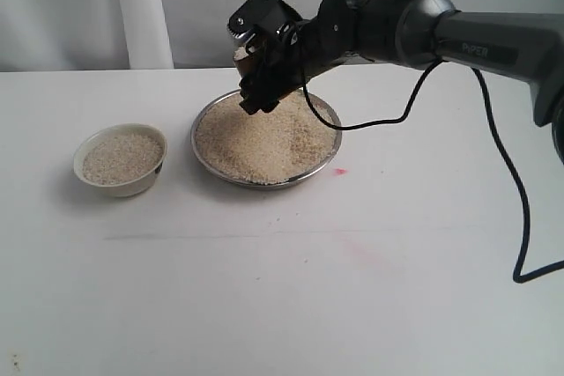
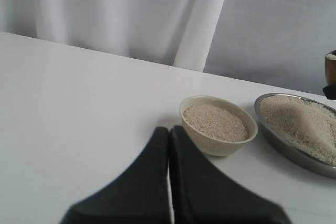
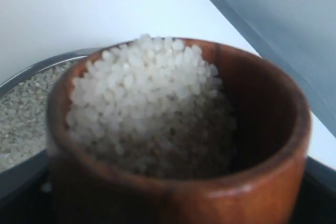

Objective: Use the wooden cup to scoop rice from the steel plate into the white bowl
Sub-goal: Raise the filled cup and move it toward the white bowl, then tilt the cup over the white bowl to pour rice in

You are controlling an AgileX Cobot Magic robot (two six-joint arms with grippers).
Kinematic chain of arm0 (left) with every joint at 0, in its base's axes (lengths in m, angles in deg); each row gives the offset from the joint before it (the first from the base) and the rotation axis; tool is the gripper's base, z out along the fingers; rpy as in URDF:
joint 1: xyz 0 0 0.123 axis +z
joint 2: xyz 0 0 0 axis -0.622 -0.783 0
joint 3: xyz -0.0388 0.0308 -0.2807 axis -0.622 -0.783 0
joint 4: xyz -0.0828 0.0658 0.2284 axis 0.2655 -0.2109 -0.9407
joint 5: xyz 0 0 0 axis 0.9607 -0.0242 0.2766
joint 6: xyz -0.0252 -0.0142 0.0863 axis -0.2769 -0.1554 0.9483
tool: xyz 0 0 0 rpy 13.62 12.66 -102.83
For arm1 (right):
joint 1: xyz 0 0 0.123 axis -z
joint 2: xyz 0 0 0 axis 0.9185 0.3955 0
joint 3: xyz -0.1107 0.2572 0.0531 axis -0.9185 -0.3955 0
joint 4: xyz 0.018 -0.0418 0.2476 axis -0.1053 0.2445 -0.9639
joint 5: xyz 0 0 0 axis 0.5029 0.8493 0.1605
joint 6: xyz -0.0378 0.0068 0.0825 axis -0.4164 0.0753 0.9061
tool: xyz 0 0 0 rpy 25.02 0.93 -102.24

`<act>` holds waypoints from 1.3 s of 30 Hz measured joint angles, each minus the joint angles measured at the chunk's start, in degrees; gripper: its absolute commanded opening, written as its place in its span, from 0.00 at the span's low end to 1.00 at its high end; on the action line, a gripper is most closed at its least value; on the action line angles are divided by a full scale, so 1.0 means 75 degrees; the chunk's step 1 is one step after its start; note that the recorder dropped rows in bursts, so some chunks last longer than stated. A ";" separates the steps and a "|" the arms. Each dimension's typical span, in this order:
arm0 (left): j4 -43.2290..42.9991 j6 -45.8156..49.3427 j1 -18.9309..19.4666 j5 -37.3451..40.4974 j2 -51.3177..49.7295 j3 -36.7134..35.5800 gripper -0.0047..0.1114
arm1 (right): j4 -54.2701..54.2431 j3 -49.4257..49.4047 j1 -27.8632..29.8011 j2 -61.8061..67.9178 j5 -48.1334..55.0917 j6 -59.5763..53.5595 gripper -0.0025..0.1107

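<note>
Bright, even light floods the white table [image 1: 264, 305] in the exterior view, leaving only faint, soft shadows under the white bowl [image 1: 115, 187] and steel plate [image 1: 264, 184]. Seen from the left wrist, the dark left end effector [image 2: 169, 129] looms blurred in the foreground, with the dishes beyond it sharper. At the right wrist, the wooden cup [image 3: 184, 203] shows a soft-focus near rim with a dull glint, and its rice [image 3: 142, 93] is crisper.

The wooden cup [image 3: 252, 182] fills the view, heaped with rice [image 3: 147, 103] piled against one side. Behind it, blurred, lies what looks like the steel plate [image 3: 31, 71] holding more grains.
</note>
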 measured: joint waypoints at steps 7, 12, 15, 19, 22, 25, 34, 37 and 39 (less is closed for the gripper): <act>0.0000 0.0000 0.0000 0.0000 0.0000 0.0000 0.04 | -0.0027 0.0000 -0.0402 0.0000 -0.0265 -0.0515 0.02; 0.0000 0.0000 0.0000 0.0000 0.0000 0.0000 0.04 | 0.0018 0.0177 -0.0928 -0.0008 -0.0584 -0.0673 0.02; 0.0000 0.0000 0.0000 0.0000 0.0000 0.0000 0.04 | 0.0060 0.0826 -0.1100 0.0247 -0.0382 -0.0703 0.02; 0.0000 0.0000 0.0000 0.0000 0.0000 0.0000 0.04 | 0.1273 0.1923 -0.1498 0.0928 0.0324 -0.0014 0.02; 0.0000 0.0000 0.0000 0.0000 0.0000 0.0000 0.04 | 0.3513 0.2927 -0.1978 0.1648 0.0992 0.1488 0.02; 0.0000 0.0000 0.0000 0.0000 0.0000 0.0000 0.04 | 0.4933 0.3873 -0.2231 0.2254 0.1500 0.2286 0.02; 0.0000 0.0000 0.0000 0.0000 0.0000 0.0000 0.04 | 0.6070 0.4675 -0.2429 0.2656 0.1666 0.2415 0.02; 0.0000 0.0000 0.0000 0.0000 0.0000 0.0000 0.04 | 0.6431 0.4694 -0.2516 0.2750 0.1679 0.2415 0.02; 0.0000 0.0000 0.0000 0.0000 0.0000 0.0000 0.04 | 0.6720 0.4694 -0.2553 0.2870 0.1695 0.2415 0.02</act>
